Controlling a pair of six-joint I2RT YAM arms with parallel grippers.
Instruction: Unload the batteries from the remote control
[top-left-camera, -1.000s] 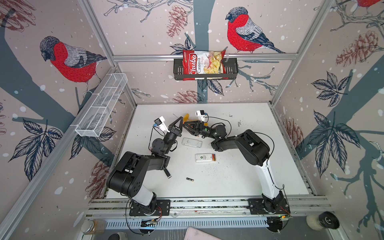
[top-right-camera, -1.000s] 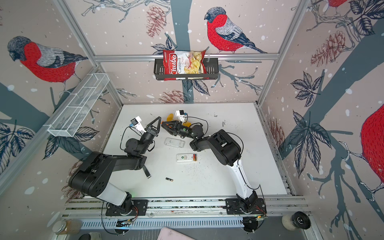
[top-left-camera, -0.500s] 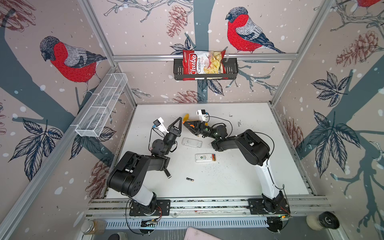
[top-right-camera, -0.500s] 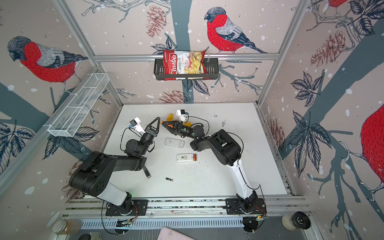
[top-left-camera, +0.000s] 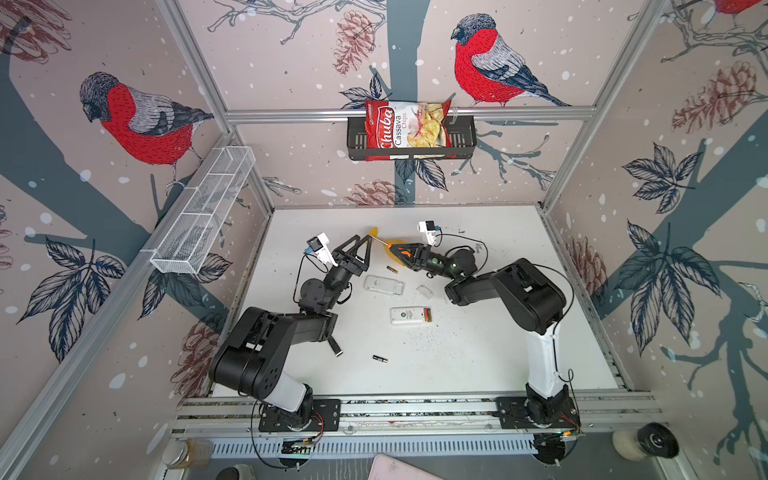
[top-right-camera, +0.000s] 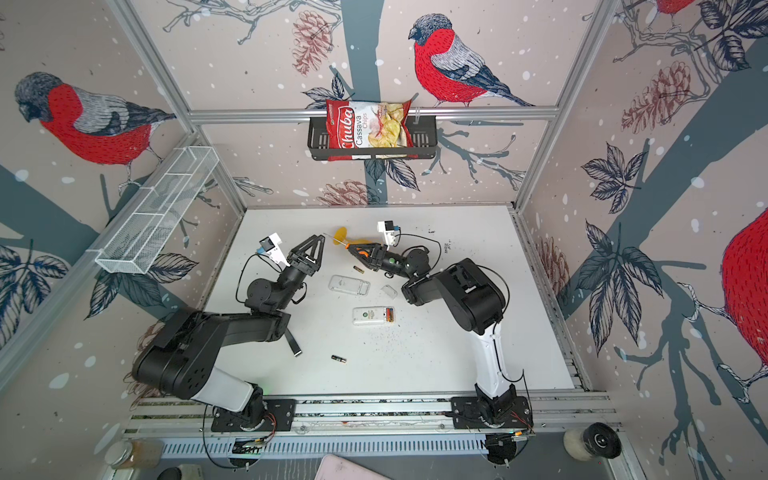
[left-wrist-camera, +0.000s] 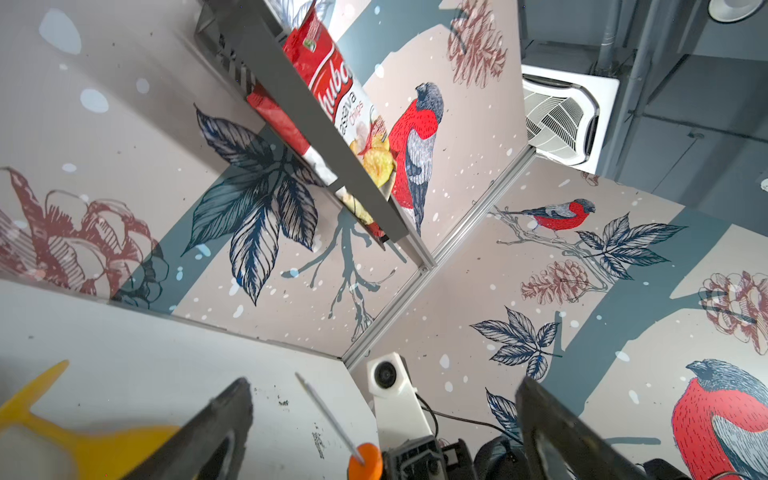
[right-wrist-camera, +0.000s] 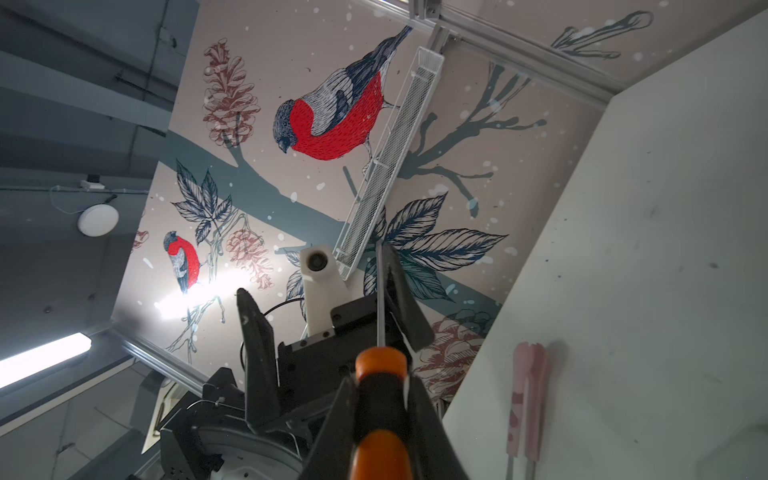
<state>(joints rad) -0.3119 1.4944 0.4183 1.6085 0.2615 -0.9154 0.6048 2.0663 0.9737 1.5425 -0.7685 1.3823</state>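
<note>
left claw (top-left-camera: 362, 240) wide open, empty; right claw (top-left-camera: 391, 248) clamped on screwdriver (right-wrist-camera: 380, 368) handle, shaft reaching between left claw's spread fingers. remote (top-left-camera: 405, 316) mid-table, cover off, batteries (top-left-camera: 427, 314) sitting in its bay. loose battery (top-left-camera: 392, 269) on table just beside right claw, second loose battery (top-left-camera: 380, 359) nearer front rail, well apart from remote

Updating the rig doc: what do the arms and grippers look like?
Both the left arm and right arm: black, white lowest link, black cables. On the left gripper and right gripper: black triangular open-frame fingers, white camera block beside each.
</note>
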